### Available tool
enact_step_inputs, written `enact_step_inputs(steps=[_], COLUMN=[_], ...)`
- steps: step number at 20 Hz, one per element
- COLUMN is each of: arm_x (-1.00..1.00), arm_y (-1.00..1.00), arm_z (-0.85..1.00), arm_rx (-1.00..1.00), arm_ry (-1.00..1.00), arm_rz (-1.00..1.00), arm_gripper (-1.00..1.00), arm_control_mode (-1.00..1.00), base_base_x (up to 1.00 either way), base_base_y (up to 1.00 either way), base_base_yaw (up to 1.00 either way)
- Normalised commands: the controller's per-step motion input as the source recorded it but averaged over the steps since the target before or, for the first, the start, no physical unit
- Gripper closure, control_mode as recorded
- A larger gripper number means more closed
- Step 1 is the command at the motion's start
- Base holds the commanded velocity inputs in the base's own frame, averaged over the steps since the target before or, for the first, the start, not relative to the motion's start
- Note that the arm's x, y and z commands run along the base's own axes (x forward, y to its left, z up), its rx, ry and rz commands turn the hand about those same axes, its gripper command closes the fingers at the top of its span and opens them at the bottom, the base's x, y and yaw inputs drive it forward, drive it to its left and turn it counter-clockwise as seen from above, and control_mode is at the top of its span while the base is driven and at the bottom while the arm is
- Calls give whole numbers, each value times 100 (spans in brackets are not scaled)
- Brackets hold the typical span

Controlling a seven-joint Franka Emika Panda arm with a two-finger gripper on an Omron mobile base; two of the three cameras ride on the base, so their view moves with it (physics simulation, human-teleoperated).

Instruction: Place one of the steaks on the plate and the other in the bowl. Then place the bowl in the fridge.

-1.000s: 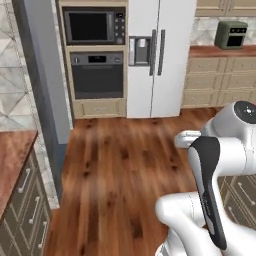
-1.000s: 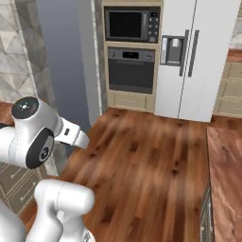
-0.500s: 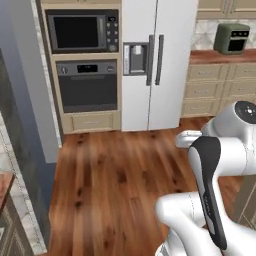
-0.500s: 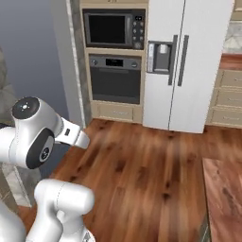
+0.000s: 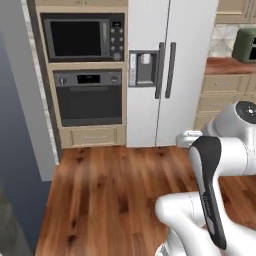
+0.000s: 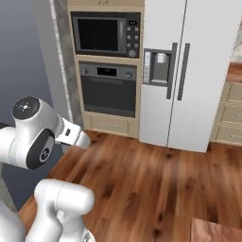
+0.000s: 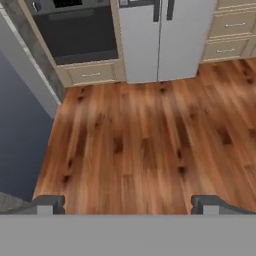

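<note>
The fridge (image 5: 170, 75) stands straight ahead, tall and light grey, with both doors shut, dark vertical handles and a dispenser panel (image 5: 142, 67) in its left door. It also appears in the right base view (image 6: 189, 71), and its lower doors show at the top of the hand view (image 7: 160, 40). My gripper (image 7: 127, 204) hangs over the wooden floor a good way in front of the fridge, open, with nothing between its widely spread fingertips (image 7: 47, 202). The steaks, the plate and the bowl are out of view.
A built-in black oven (image 5: 90, 97) and microwave (image 5: 82, 37) sit left of the fridge. A grey wall (image 5: 20, 125) juts out at the left. Beige drawers (image 5: 225, 95) under a wooden counter with a green toaster (image 5: 245, 45) stand to the right. Wooden floor (image 7: 140, 145) lies between.
The whole picture has shifted: the base has driven closer, so the fridge and oven look larger and more central. The counter at the left edge has left the view. The arm's pose is unchanged.
</note>
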Motion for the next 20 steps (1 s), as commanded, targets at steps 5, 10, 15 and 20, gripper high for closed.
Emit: enact_step_inputs(steps=[5, 10, 15, 20], arm_x=[0, 0, 0, 0], arm_y=[0, 0, 0, 0], arm_z=[0, 0, 0, 0], arm_rx=[0, 0, 0, 0], arm_ry=[0, 0, 0, 0], arm_rz=[0, 0, 0, 0], arm_gripper=[-100, -100, -100, -100], arm_control_mode=[100, 100, 100, 100], base_base_x=[100, 100, 100, 100], base_base_y=[-42, -54, -72, -95], base_base_yaw=[23, 2, 9, 17])
